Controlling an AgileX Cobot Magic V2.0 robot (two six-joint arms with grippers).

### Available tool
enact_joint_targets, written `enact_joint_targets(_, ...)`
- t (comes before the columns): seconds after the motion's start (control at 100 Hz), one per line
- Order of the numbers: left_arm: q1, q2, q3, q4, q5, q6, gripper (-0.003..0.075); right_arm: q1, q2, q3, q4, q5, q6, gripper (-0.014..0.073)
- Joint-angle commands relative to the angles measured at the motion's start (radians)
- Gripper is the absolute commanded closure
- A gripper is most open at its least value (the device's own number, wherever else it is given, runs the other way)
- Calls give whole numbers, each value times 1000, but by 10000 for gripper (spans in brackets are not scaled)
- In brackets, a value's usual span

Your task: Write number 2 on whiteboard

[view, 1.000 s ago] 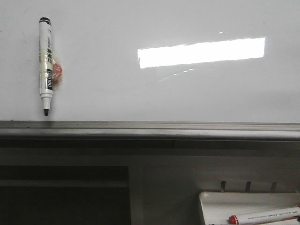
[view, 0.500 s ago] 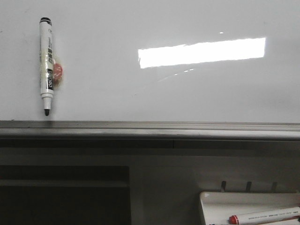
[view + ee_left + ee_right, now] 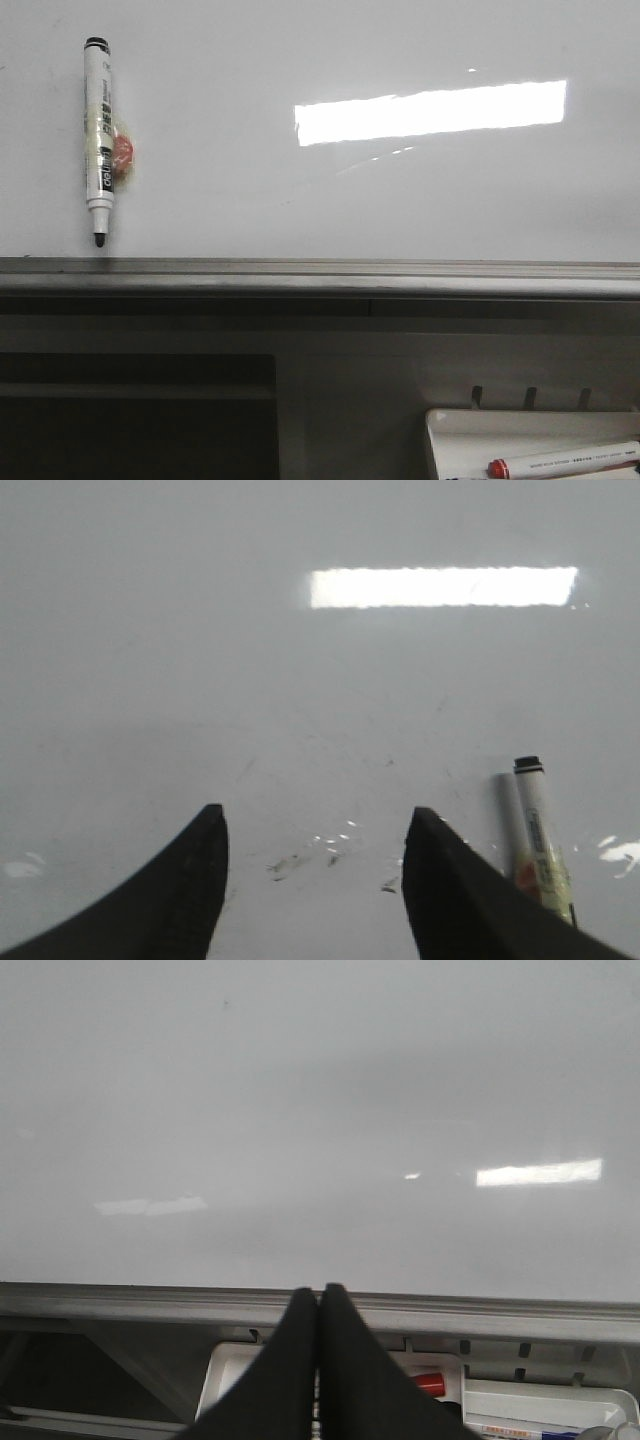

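Note:
The whiteboard [image 3: 400,200] fills the upper front view, glossy and white above its grey bottom rail [image 3: 320,272]. No number 2 is in view on it. A black-tipped marker [image 3: 98,140] hangs upright at the board's left, tip down, with a red magnet behind it. Neither arm shows in the front view. In the left wrist view my left gripper [image 3: 315,815] stands open and empty, facing the whiteboard [image 3: 300,680], with the marker [image 3: 540,840] just outside one finger. My right gripper [image 3: 320,1292] is shut on nothing, its tips over the rail [image 3: 150,1300].
A small white tray [image 3: 460,430] hangs below the rail at the lower right and holds a red-capped marker [image 3: 565,462]. The tray [image 3: 225,1370] also lies under my right fingers. A dark recess sits below the rail at the left. Faint smudges mark the board between my left fingers.

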Motion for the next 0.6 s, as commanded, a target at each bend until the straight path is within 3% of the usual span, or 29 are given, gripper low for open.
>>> enact_joint_targets(0.0, -63, 49, -26, -22, -93, 3, 372, 3, 15, -22, 3, -64, 0, 650)
enact_joint_targets(0.32, -340, 220, -26, -21, -119, 3, 372, 3, 15, -22, 3, -50, 0, 650)
enact_joint_targets(0.59, -514, 427, -26, -35, -361, -1, 372, 3, 15, -22, 3, -50, 0, 650)
